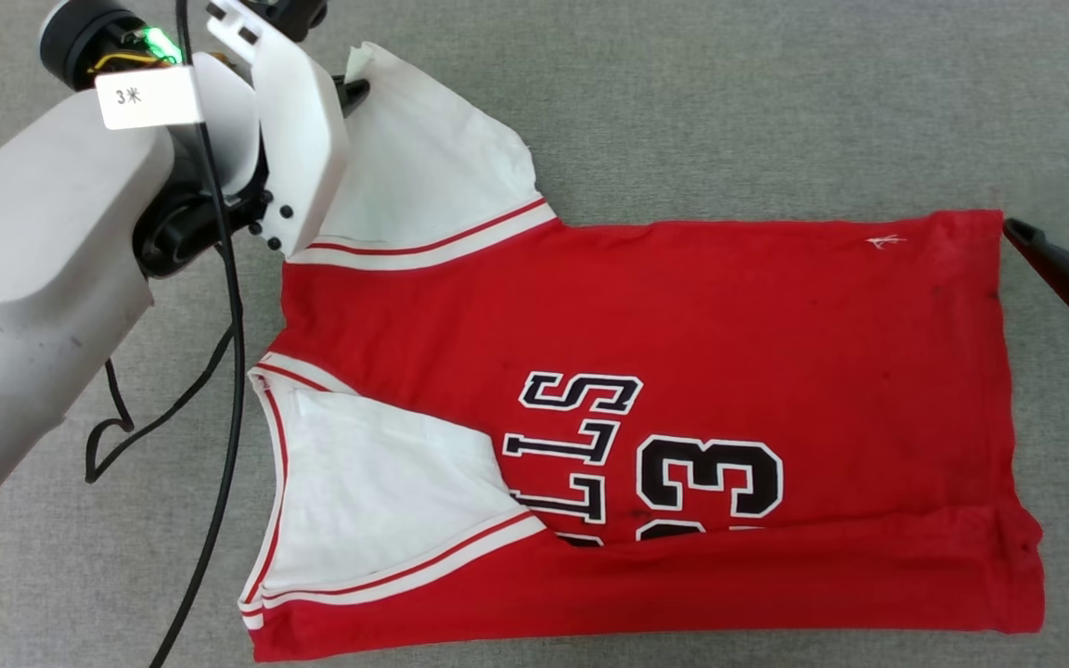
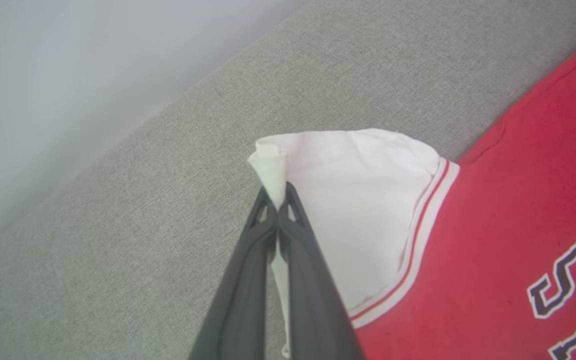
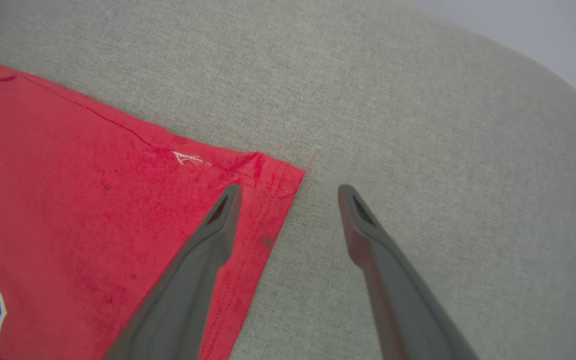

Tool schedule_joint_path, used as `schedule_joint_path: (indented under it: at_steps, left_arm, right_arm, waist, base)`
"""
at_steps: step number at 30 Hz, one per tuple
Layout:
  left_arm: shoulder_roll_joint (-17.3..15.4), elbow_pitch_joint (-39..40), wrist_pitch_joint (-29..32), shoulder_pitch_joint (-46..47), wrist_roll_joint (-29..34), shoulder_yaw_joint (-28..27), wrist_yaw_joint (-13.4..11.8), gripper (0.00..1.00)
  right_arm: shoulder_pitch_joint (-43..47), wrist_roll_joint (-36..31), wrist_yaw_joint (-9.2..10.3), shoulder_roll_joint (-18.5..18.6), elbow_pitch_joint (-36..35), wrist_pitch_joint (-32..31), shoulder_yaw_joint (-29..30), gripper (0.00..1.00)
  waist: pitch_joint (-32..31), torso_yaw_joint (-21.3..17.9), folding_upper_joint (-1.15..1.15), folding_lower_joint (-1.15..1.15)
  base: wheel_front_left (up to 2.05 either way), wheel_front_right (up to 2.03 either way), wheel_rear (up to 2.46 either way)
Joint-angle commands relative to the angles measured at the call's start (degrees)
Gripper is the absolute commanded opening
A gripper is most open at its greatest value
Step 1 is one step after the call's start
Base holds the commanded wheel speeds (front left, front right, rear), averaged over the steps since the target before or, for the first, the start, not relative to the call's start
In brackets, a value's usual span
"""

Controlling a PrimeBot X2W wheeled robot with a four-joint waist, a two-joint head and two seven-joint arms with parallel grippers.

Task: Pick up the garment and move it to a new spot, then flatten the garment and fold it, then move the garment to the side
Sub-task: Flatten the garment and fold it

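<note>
The garment (image 1: 729, 325) lies spread flat on the grey fabric surface (image 1: 776, 111), collar to the left of the head view, hem to the right. It is red, with white sleeves, red-and-white striped trim and black lettering above a 33 (both partly covered). Its near edge is folded over the front; the far sleeve's tip is pinched into a peak.

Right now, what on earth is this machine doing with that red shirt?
A two-armed robot is partway through folding a red jersey spread on a grey cloth surface. Its left end effector is shut on the tip of the far white sleeve, pinching that corner. Its right end effector is open beside the hem corner, gripping nothing. The jersey's near edge and near sleeve are already folded in over the front.
</note>
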State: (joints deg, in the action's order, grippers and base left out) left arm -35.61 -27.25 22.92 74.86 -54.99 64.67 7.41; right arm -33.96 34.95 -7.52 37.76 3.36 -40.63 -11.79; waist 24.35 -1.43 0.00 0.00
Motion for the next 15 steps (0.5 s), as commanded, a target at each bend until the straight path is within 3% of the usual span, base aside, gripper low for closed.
schedule_joint_path:
  at_steps: [1,8,15]
  left_arm:
    - [0.22,0.56,-0.61,0.02,0.43,0.33,0.02,0.00]
    - [0.98,2.17,-2.27,1.20,0.89,0.59,0.03,0.00]
    - [1.58,2.34,-3.48,1.84,0.98,0.31,0.02,0.00]
  right_arm:
    - [-2.00,0.68,0.07,0.64,1.52,-2.29,-1.25,1.00]
    - [-7.31,1.14,0.06,-0.03,8.97,-7.88,-5.79,1.00]
    - [-10.10,0.20,0.06,-1.11,16.07,-8.21,-11.41,1.00]
  waist:
    - [0.38,0.63,0.00,0.00]
    - [2.03,2.05,0.00,0.00]
    - [3.90,2.98,0.00,0.00]
  base:
    - [0.00,0.00,0.00]
    - [0.00,0.00,0.00]
    - [0.00,0.00,0.00]
